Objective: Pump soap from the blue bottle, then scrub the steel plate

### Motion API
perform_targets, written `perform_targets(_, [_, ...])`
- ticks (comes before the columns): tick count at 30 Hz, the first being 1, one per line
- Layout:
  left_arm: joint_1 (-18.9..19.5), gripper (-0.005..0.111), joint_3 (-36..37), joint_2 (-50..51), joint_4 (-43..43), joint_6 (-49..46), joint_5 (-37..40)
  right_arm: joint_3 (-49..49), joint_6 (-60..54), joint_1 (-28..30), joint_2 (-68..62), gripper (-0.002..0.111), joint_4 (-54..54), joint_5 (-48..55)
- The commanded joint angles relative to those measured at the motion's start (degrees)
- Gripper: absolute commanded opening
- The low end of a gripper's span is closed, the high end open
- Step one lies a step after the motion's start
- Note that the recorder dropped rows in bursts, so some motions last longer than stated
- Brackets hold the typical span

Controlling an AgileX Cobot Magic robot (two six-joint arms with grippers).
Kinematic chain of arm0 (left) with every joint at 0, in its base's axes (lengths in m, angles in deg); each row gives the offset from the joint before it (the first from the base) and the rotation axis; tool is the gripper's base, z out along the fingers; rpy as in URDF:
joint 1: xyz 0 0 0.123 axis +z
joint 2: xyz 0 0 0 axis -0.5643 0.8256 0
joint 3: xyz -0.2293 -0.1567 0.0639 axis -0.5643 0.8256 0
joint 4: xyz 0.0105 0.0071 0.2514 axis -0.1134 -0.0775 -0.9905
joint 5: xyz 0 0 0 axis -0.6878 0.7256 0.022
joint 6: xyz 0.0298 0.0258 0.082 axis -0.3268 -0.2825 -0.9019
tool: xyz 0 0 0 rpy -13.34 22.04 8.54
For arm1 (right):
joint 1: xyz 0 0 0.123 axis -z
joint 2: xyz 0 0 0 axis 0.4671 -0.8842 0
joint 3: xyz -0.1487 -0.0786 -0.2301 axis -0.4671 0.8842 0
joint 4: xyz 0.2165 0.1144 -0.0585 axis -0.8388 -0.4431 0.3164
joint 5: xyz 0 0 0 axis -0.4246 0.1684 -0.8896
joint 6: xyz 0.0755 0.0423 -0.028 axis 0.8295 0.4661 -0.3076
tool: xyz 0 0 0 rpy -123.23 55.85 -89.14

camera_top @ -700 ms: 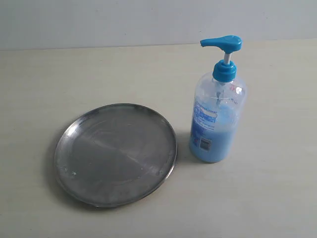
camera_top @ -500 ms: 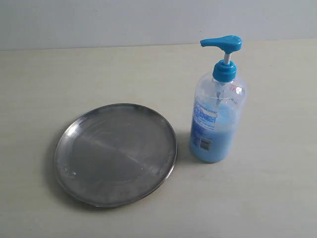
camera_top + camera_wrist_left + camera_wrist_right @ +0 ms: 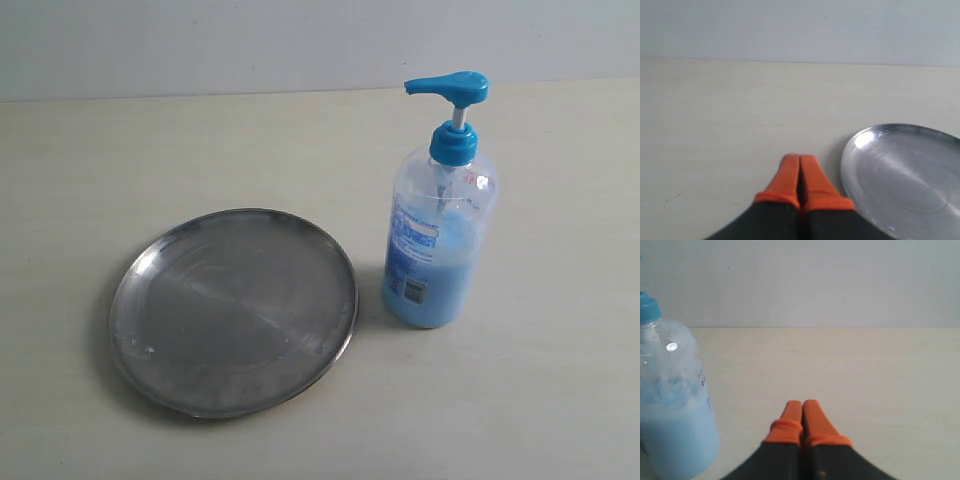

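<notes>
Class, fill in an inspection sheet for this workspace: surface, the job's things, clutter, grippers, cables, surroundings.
Surface: pale, matte table.
Job's things: steel plate lies flat and scuffed, with no soap blob seen on it; blue bottle stands upright to its right, apart from it, with pale blue soap in its lower part.
Clutter: nothing seen.
Grippers: left gripper has its jaws shut and empty, held well above the table; right gripper has its jaws shut and empty, also held well above the table.
Cables: nothing seen.
Surroundings: plain pale wall behind the table.
</notes>
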Motion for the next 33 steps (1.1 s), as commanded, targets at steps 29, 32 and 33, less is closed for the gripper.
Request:
perform_targets(29, [0.07, 0.001, 0.20, -0.35, -0.23, -0.05, -0.42, -12.74, 0.22, 0.22, -15.66, 0.000, 0.05, 1.80])
perform_targets(32, [0.07, 0.001, 0.20, -0.35, -0.23, -0.05, -0.42, -15.31, 0.22, 0.22, -18.30, 0.000, 0.05, 1.80])
perform_targets(33, [0.07, 0.001, 0.20, -0.35, -0.23, -0.05, -0.42, -16.01, 0.22, 0.22, -19.23, 0.000, 0.05, 1.80])
